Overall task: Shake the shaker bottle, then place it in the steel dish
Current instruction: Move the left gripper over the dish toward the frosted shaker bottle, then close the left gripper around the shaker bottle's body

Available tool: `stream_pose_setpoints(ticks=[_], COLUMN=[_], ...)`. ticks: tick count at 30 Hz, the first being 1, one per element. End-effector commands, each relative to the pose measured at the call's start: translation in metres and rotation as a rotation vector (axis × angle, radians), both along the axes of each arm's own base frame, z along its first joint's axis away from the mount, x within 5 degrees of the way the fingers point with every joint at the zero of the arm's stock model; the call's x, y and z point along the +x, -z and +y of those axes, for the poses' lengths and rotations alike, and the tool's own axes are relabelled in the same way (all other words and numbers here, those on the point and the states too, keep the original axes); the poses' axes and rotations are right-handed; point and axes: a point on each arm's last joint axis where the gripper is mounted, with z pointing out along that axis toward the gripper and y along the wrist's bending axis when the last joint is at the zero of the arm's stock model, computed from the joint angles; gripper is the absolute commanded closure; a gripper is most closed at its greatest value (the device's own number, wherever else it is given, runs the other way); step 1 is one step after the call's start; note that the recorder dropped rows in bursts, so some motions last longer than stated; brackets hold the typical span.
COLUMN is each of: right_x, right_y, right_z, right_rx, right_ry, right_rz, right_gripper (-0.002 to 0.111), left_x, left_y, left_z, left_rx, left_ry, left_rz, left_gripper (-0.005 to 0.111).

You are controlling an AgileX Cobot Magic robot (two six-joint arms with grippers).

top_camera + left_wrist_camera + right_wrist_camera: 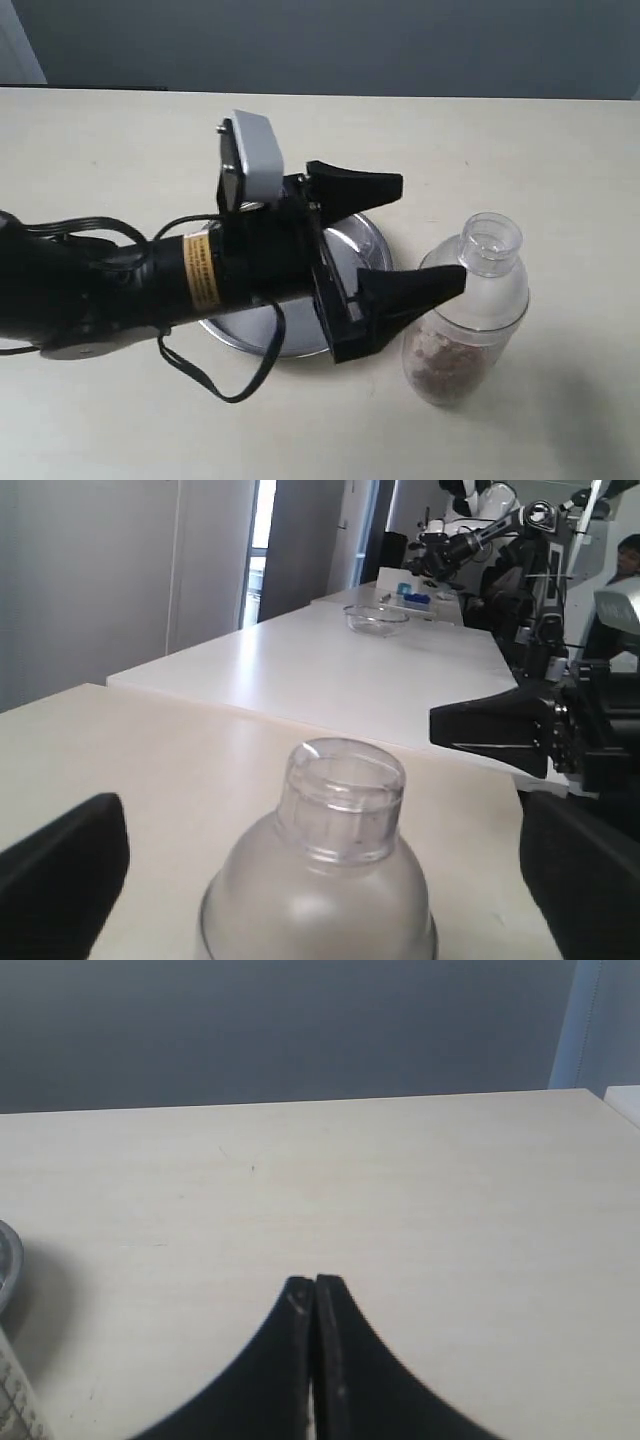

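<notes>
**Off-centre grasp could topple the bottle**

The shaker bottle (pixel 470 310) stands upright just beside the steel dish (pixel 366 238), outside its rim. The left gripper (pixel 432 232) hangs spread wide over the dish's edge, with one finger close to the bottle's domed shoulder. Closing there, it could slip or knock the bottle over. The right gripper (pixel 315 1290) is pressed together. A yellow label (pixel 202 270) on the left arm carries print that seems too small to read.

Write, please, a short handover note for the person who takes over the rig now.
Left gripper: open, fingers just short of the shaker bottle, not closed on it.
Right gripper: shut, holding nothing.
The bottle stands upright on the table beside the steel dish, cap on.
Done: left gripper lined up on the bottle.
Left: grip, shake, set it in the dish.
</notes>
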Motion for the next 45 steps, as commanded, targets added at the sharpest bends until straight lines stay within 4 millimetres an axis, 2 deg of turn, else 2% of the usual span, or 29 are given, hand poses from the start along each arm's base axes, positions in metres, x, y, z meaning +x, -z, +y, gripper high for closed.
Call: stream_pose_setpoints(ticks=[1,5,10,22,25,34,40,45], right_x=[0.0,0.0,0.0,0.0,0.0,0.0,0.0,0.0], right_y=[-0.001,-0.001,-0.001,-0.001,-0.001,-0.001,-0.001,-0.001], right_z=[0.0,0.0,0.0,0.0,0.0,0.0,0.0,0.0], right_rx=[-0.002,-0.002,-0.002,-0.002,-0.002,-0.002,-0.002,-0.002], right_ry=[-0.005,-0.005,-0.005,-0.005,-0.005,-0.005,-0.005,-0.005], right_rz=[-0.015,-0.015,-0.015,-0.015,-0.015,-0.015,-0.015,-0.015], right_gripper=[0.109,0.109,0.109,0.109,0.109,0.109,0.109,0.109], left_x=[0.002,0.01,0.015,0.035,0.035,0.032,0.026,0.026], left_y=[0.004,0.011,0.009,0.059,0.07,0.079,0.095,0.093], left_z=[-0.016,-0.022,-0.034,-0.051,-0.051,-0.053,-0.064,-0.072], left_rx=[0.003,0.009,-0.005,0.054,0.072,0.091,0.108,0.097], left_ry=[0.058,0.059,0.077,0.093,0.096,0.123,0.151,0.163], left_rz=[-0.036,-0.034,-0.054,0.047,0.074,0.091,0.122,0.108], left_gripper=[0.001,0.001,0.001,0.001,0.001,0.001,0.001,0.001])
